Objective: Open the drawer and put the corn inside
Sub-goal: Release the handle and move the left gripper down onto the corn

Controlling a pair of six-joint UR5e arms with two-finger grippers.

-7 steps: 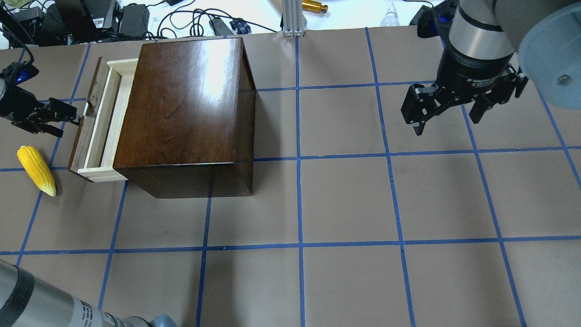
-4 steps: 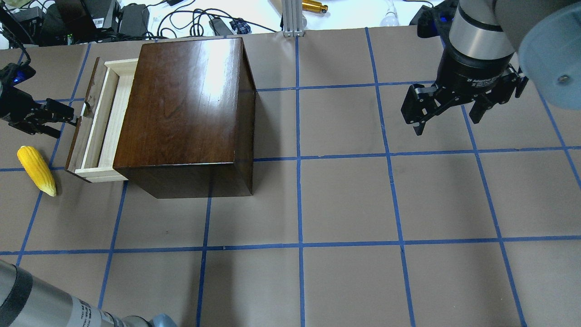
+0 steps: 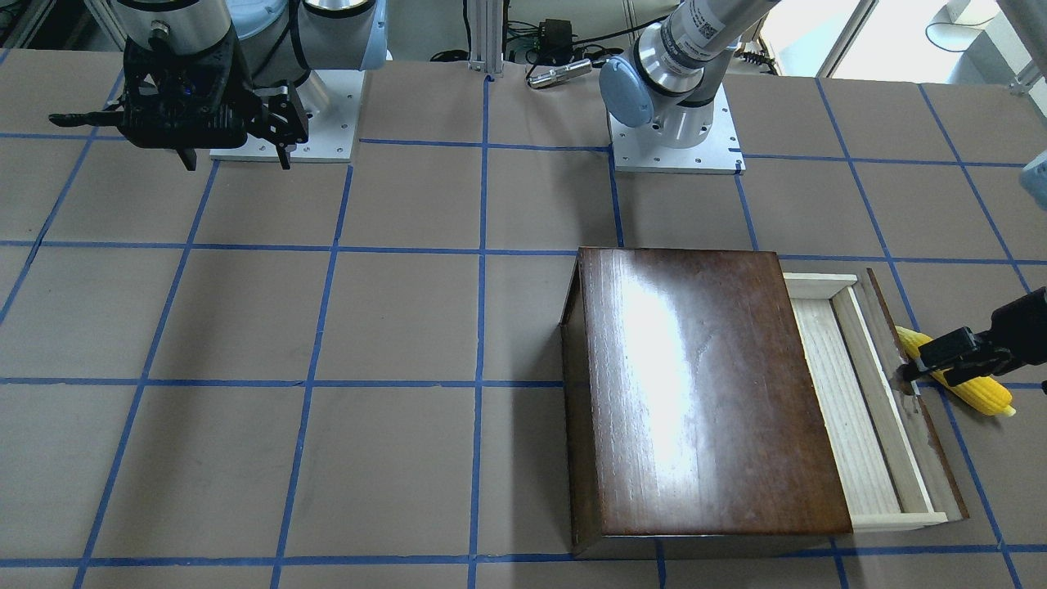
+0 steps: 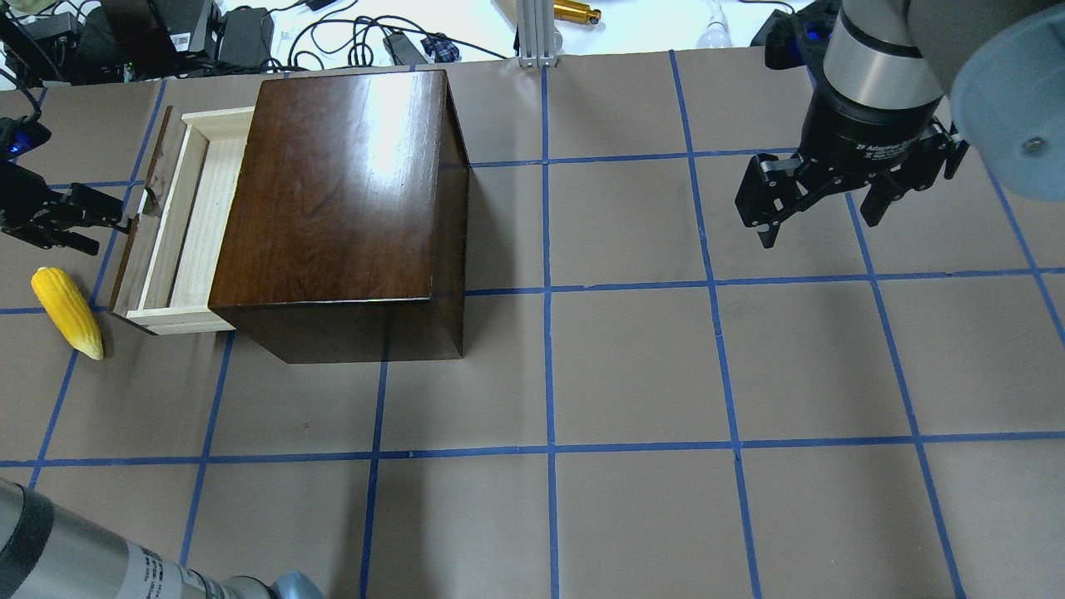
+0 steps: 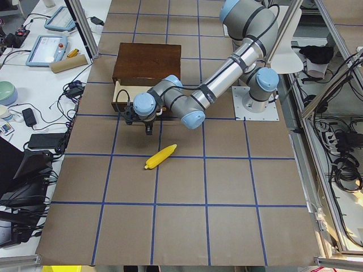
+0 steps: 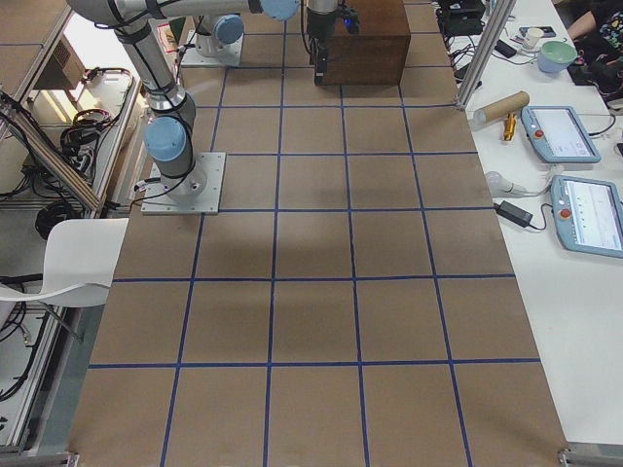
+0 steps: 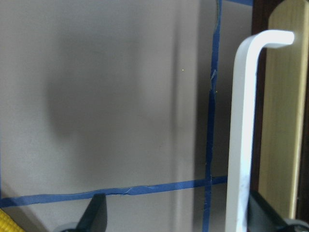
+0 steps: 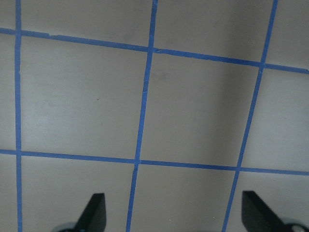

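The dark-brown box (image 4: 333, 191) stands at the table's left. Its drawer (image 4: 187, 225) is pulled partly out to the left, and the pale tray shows empty. My left gripper (image 4: 116, 235) is open at the dark front panel (image 4: 137, 225). In the left wrist view one finger (image 7: 263, 212) sits just behind the metal handle (image 7: 241, 145), hooked on it. The yellow corn (image 4: 66, 312) lies on the table just left of the drawer's near corner, below the gripper; it also shows in the front view (image 3: 973, 388). My right gripper (image 4: 819, 229) is open and empty, raised at the far right.
Cables, power bricks and an aluminium post (image 4: 532, 33) lie beyond the table's far edge. The two arm bases (image 3: 675, 139) stand on the robot's side. The brown table surface carries a blue tape grid.
My left gripper has moved left and drawn the drawer further out of the box. The corn and the right arm have not moved.
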